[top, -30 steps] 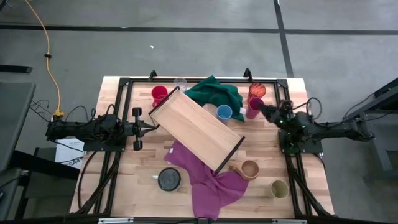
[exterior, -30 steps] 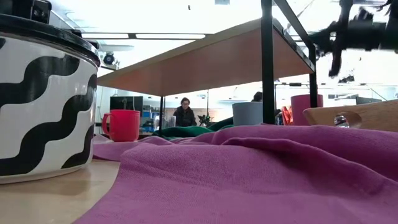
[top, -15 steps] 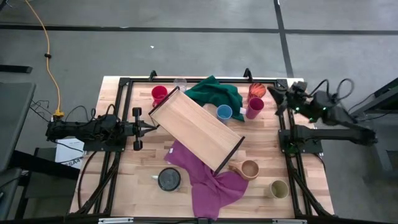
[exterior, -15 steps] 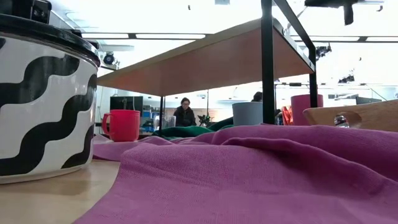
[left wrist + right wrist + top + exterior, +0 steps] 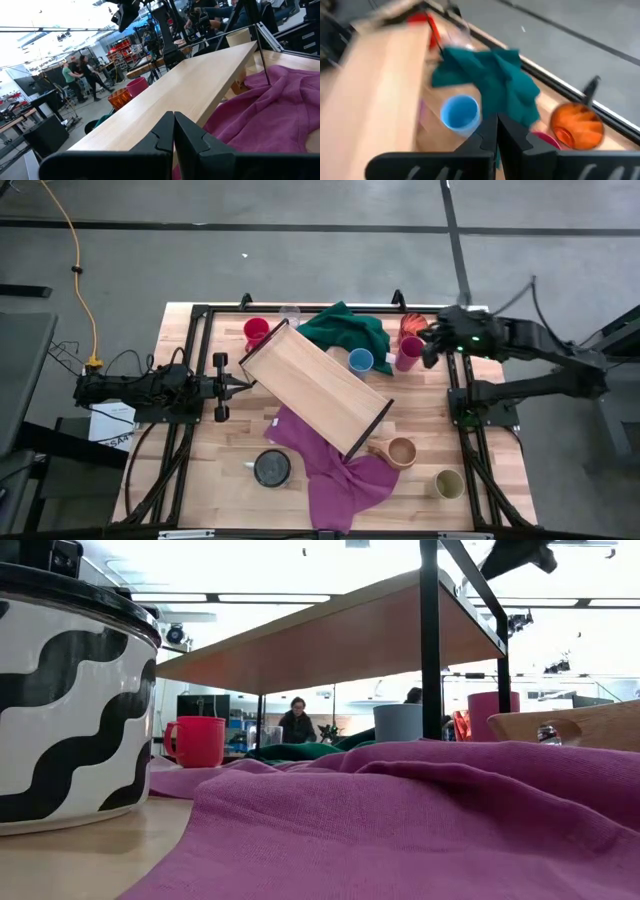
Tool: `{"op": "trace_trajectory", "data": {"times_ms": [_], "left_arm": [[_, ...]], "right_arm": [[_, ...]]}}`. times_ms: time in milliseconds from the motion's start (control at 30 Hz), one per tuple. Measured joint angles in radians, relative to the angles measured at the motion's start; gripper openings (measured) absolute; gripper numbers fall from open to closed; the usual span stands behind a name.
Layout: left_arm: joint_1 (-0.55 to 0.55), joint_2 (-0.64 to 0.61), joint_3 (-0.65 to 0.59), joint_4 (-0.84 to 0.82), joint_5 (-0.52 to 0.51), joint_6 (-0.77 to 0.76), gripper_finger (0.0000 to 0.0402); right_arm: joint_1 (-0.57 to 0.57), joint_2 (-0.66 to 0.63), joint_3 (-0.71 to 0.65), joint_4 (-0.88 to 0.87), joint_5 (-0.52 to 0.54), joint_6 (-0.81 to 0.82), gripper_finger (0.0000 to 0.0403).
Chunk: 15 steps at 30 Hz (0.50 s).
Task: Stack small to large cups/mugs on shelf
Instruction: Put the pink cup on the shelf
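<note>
My right gripper, clenched on nothing, hovers just beside the magenta cup; descending closed, I might topple it against the orange cup.

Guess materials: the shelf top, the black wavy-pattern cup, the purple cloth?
Shelf: light wood board, matte, faint grain; thin black legs, probably metal.
Black wavy-pattern cup: glossy black-and-white surface with soft highlights, likely glazed ceramic.
Purple cloth: woven fabric, matte, soft folds and fine weave.
</note>
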Motion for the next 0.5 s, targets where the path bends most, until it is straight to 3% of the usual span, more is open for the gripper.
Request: {"op": "trace_trajectory", "data": {"times_ms": [233,500], "left_arm": [[0.0,0.0,0.0,0.0,0.0,0.0,0.0001],[0.0,0.0,0.0,0.0,0.0,0.0,0.0001]], "right_arm": [[-0.018,0.241,0.121,-0.241,-0.024,0.004,0.0],[-0.021,0.363,0.15,-0.323,-0.073,-0.013,0.0]]}}
